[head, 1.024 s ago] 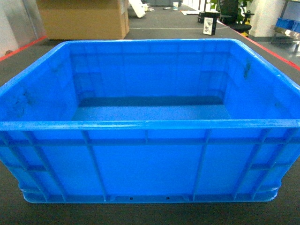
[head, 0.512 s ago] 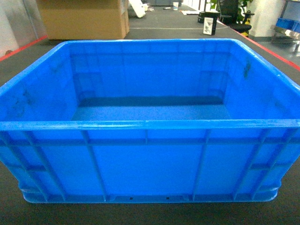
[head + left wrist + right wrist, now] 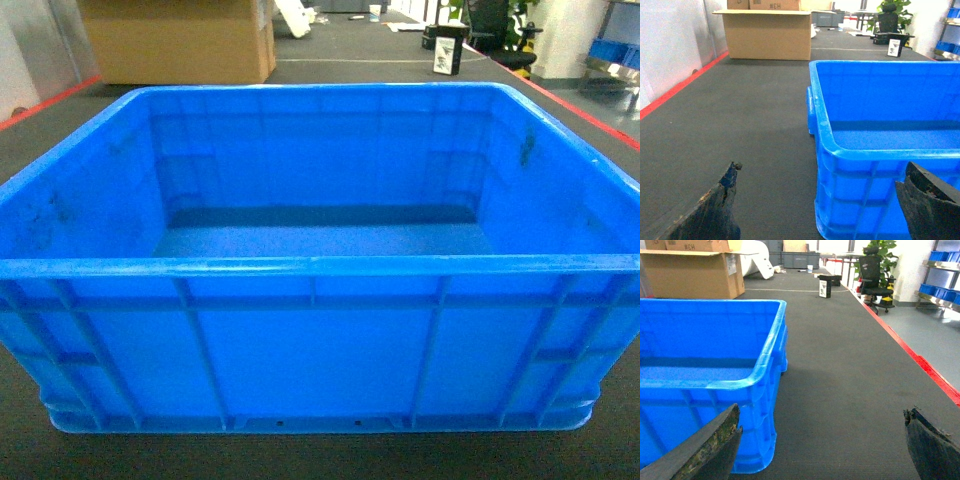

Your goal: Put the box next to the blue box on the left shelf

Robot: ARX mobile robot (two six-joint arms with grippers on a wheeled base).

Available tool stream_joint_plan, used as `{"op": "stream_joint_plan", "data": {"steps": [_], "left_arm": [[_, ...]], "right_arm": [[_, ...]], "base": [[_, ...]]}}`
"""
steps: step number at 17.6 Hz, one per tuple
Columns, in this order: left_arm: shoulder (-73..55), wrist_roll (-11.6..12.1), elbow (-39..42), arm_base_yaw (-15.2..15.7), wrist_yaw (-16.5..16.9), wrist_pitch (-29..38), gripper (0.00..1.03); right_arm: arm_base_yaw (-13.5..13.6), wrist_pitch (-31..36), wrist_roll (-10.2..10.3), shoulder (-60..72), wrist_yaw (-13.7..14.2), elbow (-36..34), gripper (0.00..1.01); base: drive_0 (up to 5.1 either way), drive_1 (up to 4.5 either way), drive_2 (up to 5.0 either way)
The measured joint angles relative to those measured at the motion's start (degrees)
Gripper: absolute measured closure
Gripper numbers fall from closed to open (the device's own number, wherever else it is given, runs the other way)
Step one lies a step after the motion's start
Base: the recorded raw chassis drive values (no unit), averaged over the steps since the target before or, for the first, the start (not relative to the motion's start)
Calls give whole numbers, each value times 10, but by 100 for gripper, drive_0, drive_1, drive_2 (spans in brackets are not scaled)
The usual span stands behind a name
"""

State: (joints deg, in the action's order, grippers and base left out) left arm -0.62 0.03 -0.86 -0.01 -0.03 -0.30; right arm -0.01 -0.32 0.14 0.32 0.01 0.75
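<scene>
Crate on the floor, both grippers spread at its near corners

The left gripper (image 3: pixel 820 200) and right gripper (image 3: pixel 820 440) gape wide, holding nothing, each straddling a near corner of the crate (image 3: pixel 320 340). An uneven two-sided grip could tilt it. Beyond stand a carton (image 3: pixel 175 40) and a chair (image 3: pixel 872 275); neither blocks the crate.

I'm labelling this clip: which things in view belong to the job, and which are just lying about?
Belongs to the job:
- blue crate
- left hand, open at the crate's left corner
- right hand, open at its right corner

Just lying about:
- cardboard box
- small black box
- office chair
- potted plant
</scene>
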Motion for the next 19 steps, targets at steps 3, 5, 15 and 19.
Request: {"op": "stream_joint_plan", "data": {"steps": [3, 5, 15, 19], "left_arm": [[0, 0, 0, 0, 0, 0, 5], [0, 0, 0, 0, 0, 0, 5], [0, 0, 0, 0, 0, 0, 5], [0, 0, 0, 0, 0, 0, 5]], "right_arm": [[0, 0, 0, 0, 0, 0, 3], [0, 0, 0, 0, 0, 0, 3], [0, 0, 0, 0, 0, 0, 3], [0, 0, 0, 0, 0, 0, 3]], "base": [[0, 0, 0], [0, 0, 0], [0, 0, 0], [0, 0, 0]]}}
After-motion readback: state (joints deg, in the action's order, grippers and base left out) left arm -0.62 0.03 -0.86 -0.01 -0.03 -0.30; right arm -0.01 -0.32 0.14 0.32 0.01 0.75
